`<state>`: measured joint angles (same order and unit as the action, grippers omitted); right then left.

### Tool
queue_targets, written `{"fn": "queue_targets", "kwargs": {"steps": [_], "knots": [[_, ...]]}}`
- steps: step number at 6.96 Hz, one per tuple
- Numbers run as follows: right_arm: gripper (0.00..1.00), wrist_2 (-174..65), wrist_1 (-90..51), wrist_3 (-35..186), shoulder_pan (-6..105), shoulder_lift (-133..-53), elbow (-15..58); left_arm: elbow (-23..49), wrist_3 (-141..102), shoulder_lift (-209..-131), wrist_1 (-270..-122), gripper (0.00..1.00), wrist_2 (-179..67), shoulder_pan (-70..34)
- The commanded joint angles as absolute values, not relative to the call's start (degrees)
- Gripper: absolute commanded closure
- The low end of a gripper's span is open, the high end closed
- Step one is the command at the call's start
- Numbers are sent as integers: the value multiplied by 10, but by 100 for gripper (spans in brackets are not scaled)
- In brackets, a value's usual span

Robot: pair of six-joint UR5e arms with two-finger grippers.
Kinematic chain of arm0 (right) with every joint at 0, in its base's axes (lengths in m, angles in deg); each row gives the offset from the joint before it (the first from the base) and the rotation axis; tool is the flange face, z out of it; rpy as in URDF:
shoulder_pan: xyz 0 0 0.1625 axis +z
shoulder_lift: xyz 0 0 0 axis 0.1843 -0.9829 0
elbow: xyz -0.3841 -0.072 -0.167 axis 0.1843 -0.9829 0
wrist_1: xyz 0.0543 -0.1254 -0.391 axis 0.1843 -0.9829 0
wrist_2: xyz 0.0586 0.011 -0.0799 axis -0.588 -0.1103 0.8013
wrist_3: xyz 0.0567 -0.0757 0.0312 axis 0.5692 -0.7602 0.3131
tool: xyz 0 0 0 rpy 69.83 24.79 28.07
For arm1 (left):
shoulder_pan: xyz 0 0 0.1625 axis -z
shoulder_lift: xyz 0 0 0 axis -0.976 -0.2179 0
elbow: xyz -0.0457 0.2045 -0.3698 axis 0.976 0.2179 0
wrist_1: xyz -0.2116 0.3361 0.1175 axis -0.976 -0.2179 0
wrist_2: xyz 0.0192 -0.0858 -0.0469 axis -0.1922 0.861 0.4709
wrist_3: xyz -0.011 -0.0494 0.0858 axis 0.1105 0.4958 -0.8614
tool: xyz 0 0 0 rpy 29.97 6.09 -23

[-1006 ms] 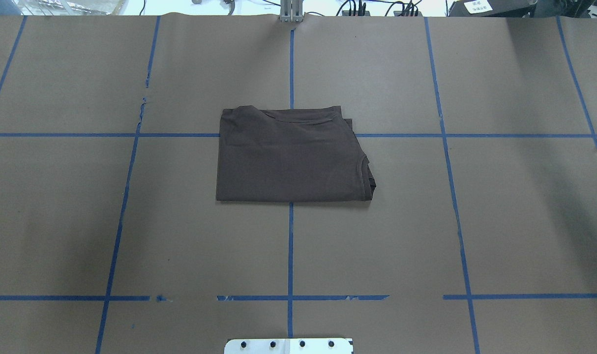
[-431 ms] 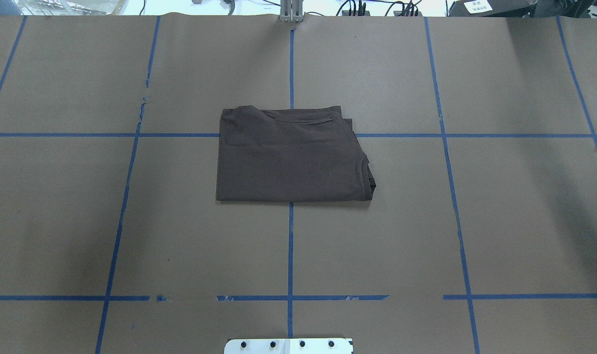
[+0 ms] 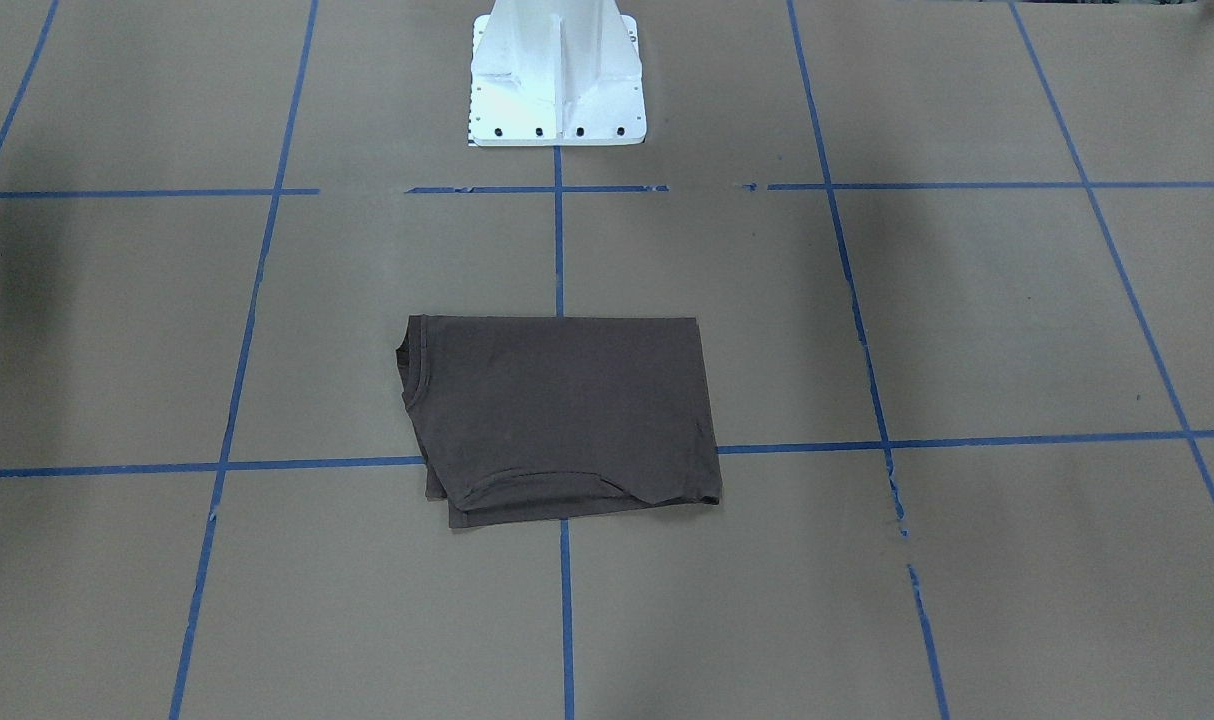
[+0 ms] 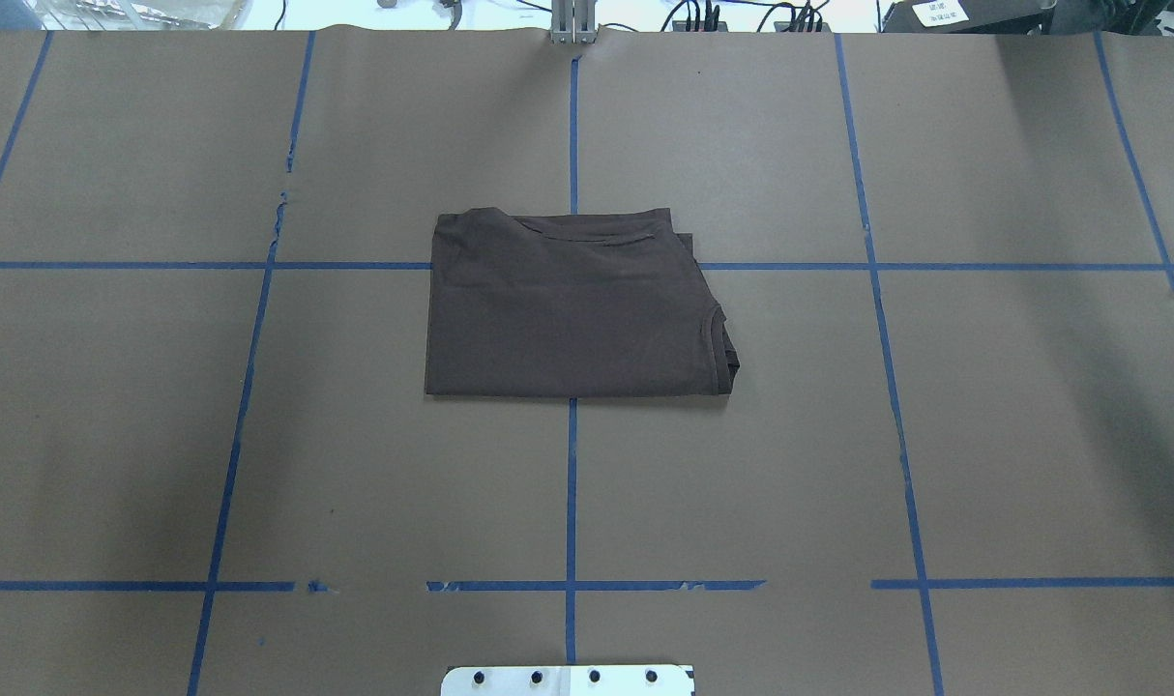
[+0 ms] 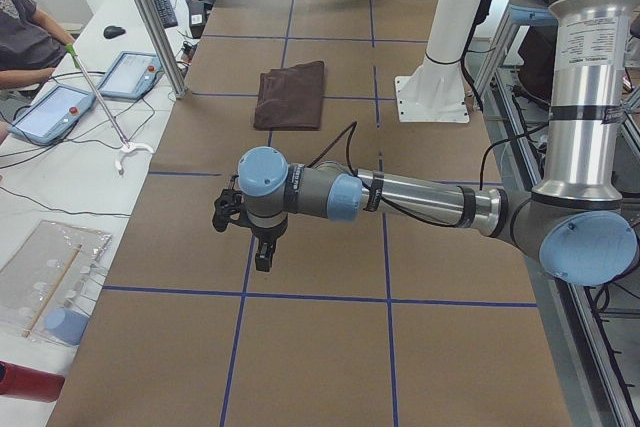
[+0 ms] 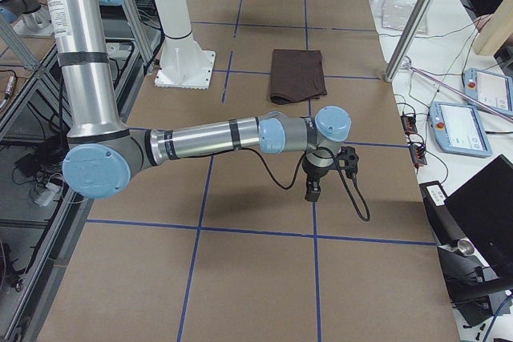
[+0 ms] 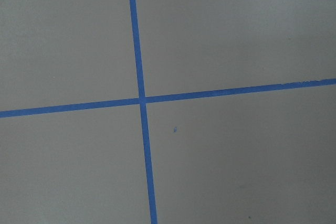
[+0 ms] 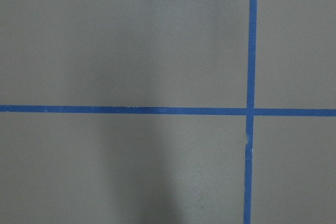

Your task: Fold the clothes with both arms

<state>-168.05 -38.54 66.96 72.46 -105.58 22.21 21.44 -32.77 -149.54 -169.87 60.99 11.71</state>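
Observation:
The dark grey-brown T-shirt [image 4: 572, 304] lies folded into a flat rectangle at the middle of the table, collar side at the far edge. It also shows in the front view [image 3: 562, 415] and small in both side views [image 5: 290, 95] [image 6: 296, 75]. My left gripper [image 5: 262, 252] hangs above bare paper far to the shirt's left, pointing down; I cannot tell if it is open or shut. My right gripper [image 6: 313, 190] hangs above bare paper far to the shirt's right; I cannot tell its state either. Both wrist views show only brown paper and blue tape.
The white pedestal base [image 3: 557, 80] stands at the robot's side of the table. Blue tape lines [image 4: 572, 483] grid the brown paper. A metal post [image 5: 150, 22] stands at the far table edge, with an operator [image 5: 25, 37] and touch pendants [image 5: 130, 75] on the bench beyond.

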Motion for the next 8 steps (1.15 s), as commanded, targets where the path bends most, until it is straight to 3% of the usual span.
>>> {"fn": "queue_targets", "kwargs": {"steps": [1,8], "knots": [[0,-1691,-386,668,724,-1057,220,212,-328,-1494,-1699,0,610,117],[0,-1688,-386,668,724,-1057,206,218,-328,-1502,-1703,0,611,114]]}}
